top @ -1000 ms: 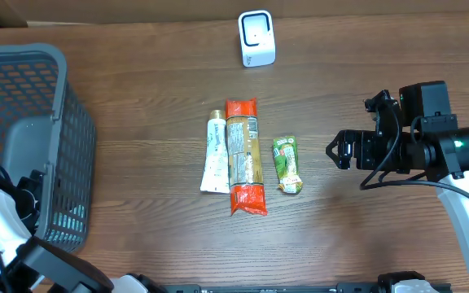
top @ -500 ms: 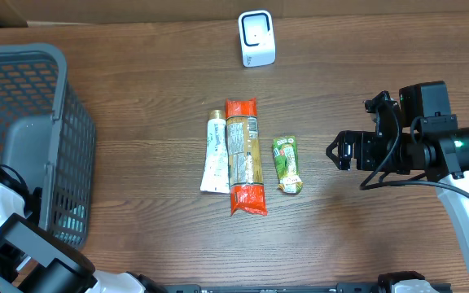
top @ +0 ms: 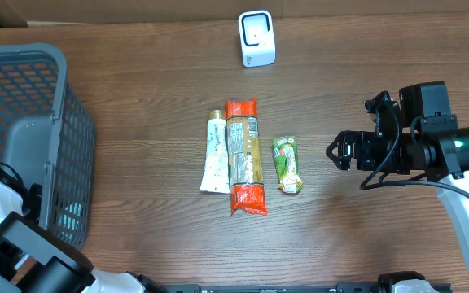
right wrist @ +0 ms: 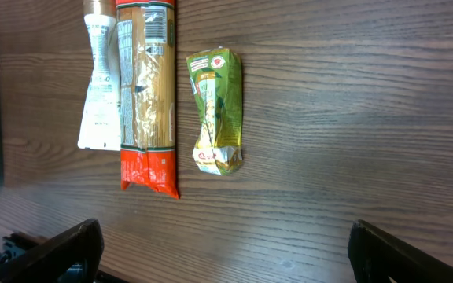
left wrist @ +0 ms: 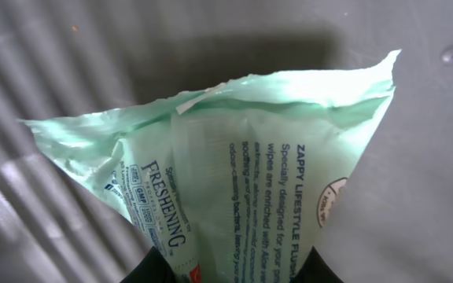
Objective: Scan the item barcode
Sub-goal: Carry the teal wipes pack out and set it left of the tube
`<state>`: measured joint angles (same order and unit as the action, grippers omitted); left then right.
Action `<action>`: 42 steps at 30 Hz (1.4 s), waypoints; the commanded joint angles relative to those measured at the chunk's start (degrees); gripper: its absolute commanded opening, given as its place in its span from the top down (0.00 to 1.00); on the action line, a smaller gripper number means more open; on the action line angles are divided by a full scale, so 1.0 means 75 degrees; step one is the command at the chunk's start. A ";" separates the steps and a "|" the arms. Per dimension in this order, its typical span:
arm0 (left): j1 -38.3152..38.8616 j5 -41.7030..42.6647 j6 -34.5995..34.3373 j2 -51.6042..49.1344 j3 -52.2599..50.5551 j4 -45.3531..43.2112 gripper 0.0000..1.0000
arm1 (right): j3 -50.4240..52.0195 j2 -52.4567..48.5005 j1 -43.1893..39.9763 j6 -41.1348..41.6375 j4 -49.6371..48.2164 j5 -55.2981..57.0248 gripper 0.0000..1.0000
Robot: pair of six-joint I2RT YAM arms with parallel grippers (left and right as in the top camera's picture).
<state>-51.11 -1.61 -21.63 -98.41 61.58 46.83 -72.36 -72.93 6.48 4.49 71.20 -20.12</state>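
Left fingers (left wrist: pixel 154 273): pinching the lower end of the pale green wipes packet (left wrist: pixel 234 157), one finger on each side. The packet is inside the grey basket (top: pixel 23 89) at 9 o'clock on the counter (top: pixel 153 98), its crumpled top edge over the basket floor. Right fingers (right wrist: pixel 61 251): spread wide above the counter at 3 o'clock. At centre, side by side: white tube (top: pixel 214 153), orange packet (top: pixel 244 155), green pouch (top: pixel 287 163), the pouch nearest the right fingers. The scanner (top: pixel 256 38) stands at 12 o'clock, well apart from the wipes packet
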 commanded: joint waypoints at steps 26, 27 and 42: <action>0.1166 0.4811 0.2897 0.0373 0.9929 0.5007 0.96 | -0.0047 0.0020 0.0041 -0.0006 -0.0076 -0.0009 0.00; 0.1434 0.4800 0.3069 0.0475 0.9926 0.5141 0.96 | -0.0047 0.0020 0.0041 -0.0006 -0.0079 -0.0009 0.00; 0.6353 0.2521 0.2952 0.0513 0.7685 0.6458 0.92 | -0.0047 0.0020 0.0041 -0.0006 -0.0125 -0.0009 0.00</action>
<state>-10.13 25.10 3.22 -94.13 126.19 96.16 -72.36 -72.93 6.48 4.51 70.74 -20.14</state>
